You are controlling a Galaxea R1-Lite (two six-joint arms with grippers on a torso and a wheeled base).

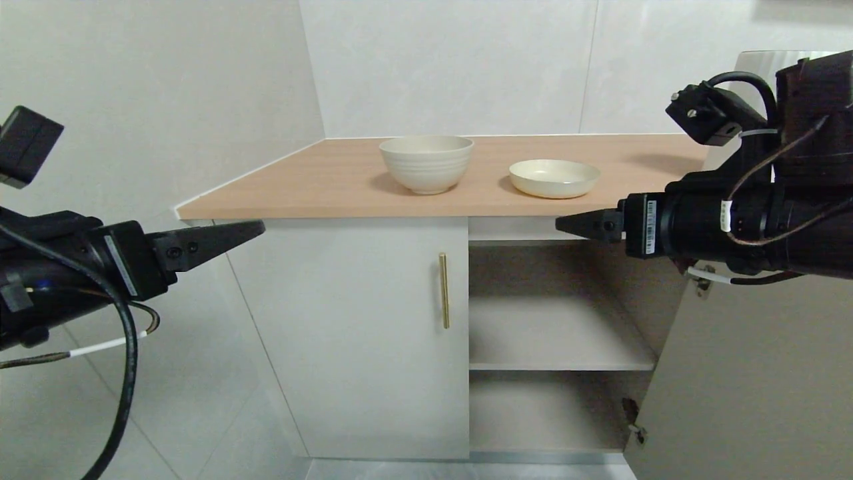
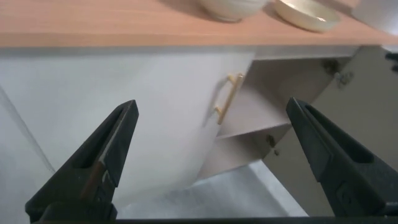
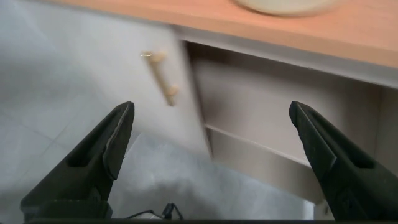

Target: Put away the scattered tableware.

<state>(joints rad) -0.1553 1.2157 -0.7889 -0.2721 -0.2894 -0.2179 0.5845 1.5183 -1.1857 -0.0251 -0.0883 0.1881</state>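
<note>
A cream ribbed bowl (image 1: 426,163) stands upright on the wooden surface (image 1: 313,187), near its front edge; the bowl's wall hides most of the inside from the head view. At 3 o'clock from it, apart with a strip of bare wood between, sits a shallow dish (image 1: 554,178) of the same cream colour, its pale inner face turned up. Both are well back from the two arms.

The surface tops a white cabinet (image 1: 360,373) set into a corner of pale tiled walls (image 1: 453,60), over a light tiled floor (image 1: 220,427). The cabinet's left door (image 1: 373,320) is closed, with a slim brass handle (image 1: 444,291) upright along its 3 o'clock edge. At 6 o'clock from the dish the right compartment (image 1: 553,267) stands open, split by a shelf (image 1: 556,340) into an upper and a lower bay. Its door (image 1: 753,380) is swung out toward 4 o'clock, hinges (image 1: 634,427) showing on the inner edge.

The left tool (image 1: 250,233) hangs at 9 o'clock in the head view, below the surface's front edge and in front of the closed door, fingers spread wide with nothing between them. The right tool (image 1: 572,225) hangs at 3 o'clock, just under the surface's edge before the open compartment, at 6 o'clock from the dish, fingers likewise spread and holding nothing. Neither tool touches the tableware or the cabinet
</note>
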